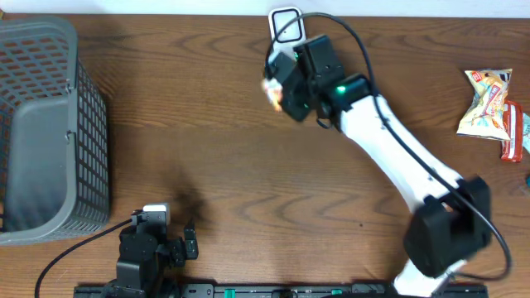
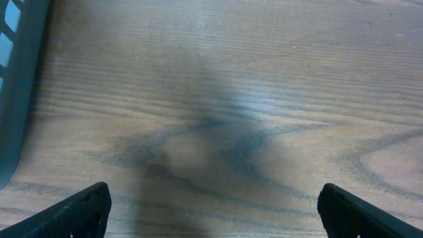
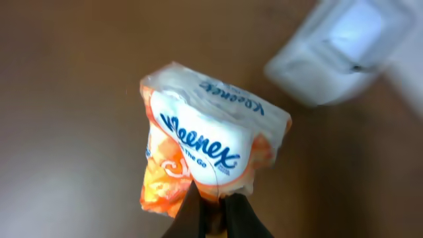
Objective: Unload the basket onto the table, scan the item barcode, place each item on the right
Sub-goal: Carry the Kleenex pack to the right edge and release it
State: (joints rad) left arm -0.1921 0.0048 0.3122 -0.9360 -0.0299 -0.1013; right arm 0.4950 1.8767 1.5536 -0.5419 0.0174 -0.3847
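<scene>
An orange and white Kleenex tissue pack (image 3: 201, 149) hangs above the table, pinched at its lower edge by my right gripper (image 3: 213, 201), which is shut on it. From overhead, the pack (image 1: 272, 93) shows just left of the right gripper (image 1: 286, 91), close below the white barcode scanner (image 1: 286, 24) at the table's far edge. The scanner (image 3: 344, 46) appears blurred at the upper right of the right wrist view. My left gripper (image 2: 213, 211) stands open over bare wood near the front left, with nothing between its fingers (image 2: 76, 215).
A grey mesh basket (image 1: 45, 132) stands at the left edge of the table. A snack bag (image 1: 487, 103) and a red packet (image 1: 515, 131) lie at the far right. The basket's wall (image 2: 16, 86) shows at the left of the left wrist view.
</scene>
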